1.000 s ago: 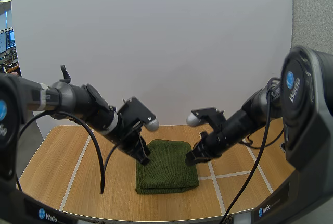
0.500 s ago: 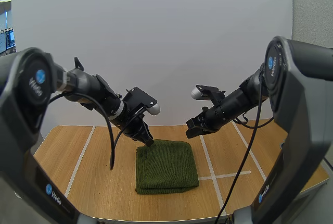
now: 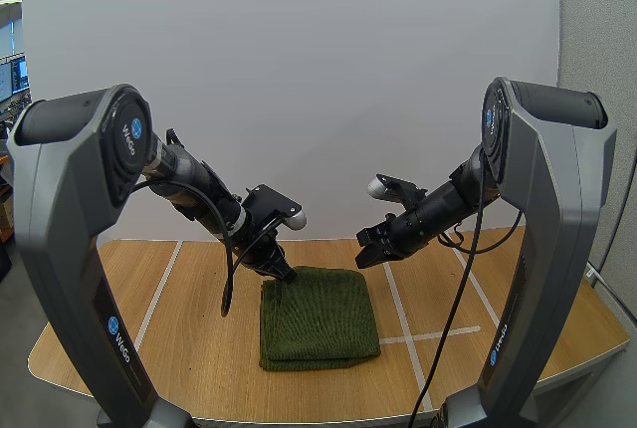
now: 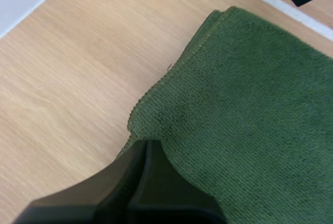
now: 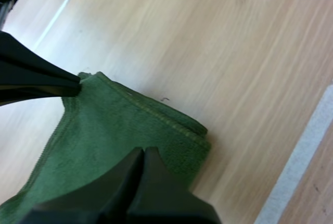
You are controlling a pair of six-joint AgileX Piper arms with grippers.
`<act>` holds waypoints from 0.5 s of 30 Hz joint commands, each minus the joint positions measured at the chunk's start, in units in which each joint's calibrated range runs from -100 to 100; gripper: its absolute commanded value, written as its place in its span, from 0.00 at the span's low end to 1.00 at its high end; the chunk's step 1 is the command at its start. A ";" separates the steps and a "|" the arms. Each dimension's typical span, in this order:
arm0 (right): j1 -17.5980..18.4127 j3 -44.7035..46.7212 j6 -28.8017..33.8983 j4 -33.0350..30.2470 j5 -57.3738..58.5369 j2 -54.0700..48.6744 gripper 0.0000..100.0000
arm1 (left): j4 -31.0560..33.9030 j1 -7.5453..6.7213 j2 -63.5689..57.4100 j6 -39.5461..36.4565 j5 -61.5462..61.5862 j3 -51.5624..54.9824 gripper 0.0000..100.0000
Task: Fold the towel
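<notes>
Looks nearly finished, with towel [image 3: 318, 317] folded into a thick green rectangle, flat on table [image 3: 149, 348]. With left gripper [image 3: 287, 275] closed and empty at towel's far left corner, and right gripper [image 3: 364, 256] closed and empty just above towel's far right corner, probably far edge still left to adjust.

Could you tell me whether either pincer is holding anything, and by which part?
Nothing is held. The left pincer, shut, has its tip at the folded green towel's far left corner; the right pincer, also shut, hangs above the far right corner.
</notes>
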 commanded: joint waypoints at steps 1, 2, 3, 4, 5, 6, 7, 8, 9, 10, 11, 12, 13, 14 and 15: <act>0.21 -0.61 -1.32 1.59 -4.03 4.31 0.00 | -1.48 0.01 3.46 0.74 -5.57 -0.78 0.00; 0.28 -0.61 -1.43 1.71 -4.48 5.10 0.00 | -1.48 0.01 4.07 0.74 -6.85 -0.78 0.00; 0.31 -0.61 -1.79 2.06 -4.69 5.76 0.00 | -1.57 0.01 4.24 0.74 -7.41 -0.90 0.00; 0.37 -0.61 -2.19 2.23 -4.69 6.64 0.00 | -1.62 0.01 4.99 0.85 -7.92 -0.87 0.00; 0.40 -0.61 -2.49 2.55 -5.05 7.22 0.00 | -1.71 0.01 5.44 1.00 -7.92 -0.87 0.00; 0.48 -0.61 -2.49 2.91 -5.48 7.98 0.00 | -1.83 0.01 5.98 1.00 -7.92 -0.87 0.00; 0.57 -0.61 -2.69 3.13 -5.81 8.74 0.00 | -1.83 0.01 6.51 1.00 -7.92 -0.87 0.00; 0.57 -0.61 -2.99 3.68 -5.81 9.62 0.00 | -1.93 0.01 7.12 1.00 -7.92 -0.87 0.00; 0.57 -0.61 -3.18 4.16 -5.81 10.20 0.00 | -1.93 0.01 7.68 1.00 -7.92 -0.87 0.00; 0.57 -0.61 -3.38 4.27 -6.03 11.07 0.00 | -1.93 0.01 8.26 1.00 -7.92 -0.87 0.00; 0.57 -0.61 -3.55 4.42 -6.74 12.03 0.00 | -1.93 0.01 8.57 1.00 -7.92 -0.87 0.00; 0.57 -0.61 -3.55 4.42 -7.31 12.67 0.00 | -1.93 0.01 9.12 1.00 -7.92 -0.87 0.00; 0.57 -0.61 -3.55 4.17 -7.58 13.41 0.00 | -1.93 0.01 9.42 1.06 -7.92 -0.87 0.00; 0.57 -0.61 -3.55 4.07 -7.85 14.07 0.00 | -1.93 0.01 9.78 1.06 -7.92 -0.87 0.00; 0.57 -0.61 -3.55 4.07 -7.85 14.46 0.00 | -1.93 0.01 9.90 1.06 -7.92 -0.87 0.00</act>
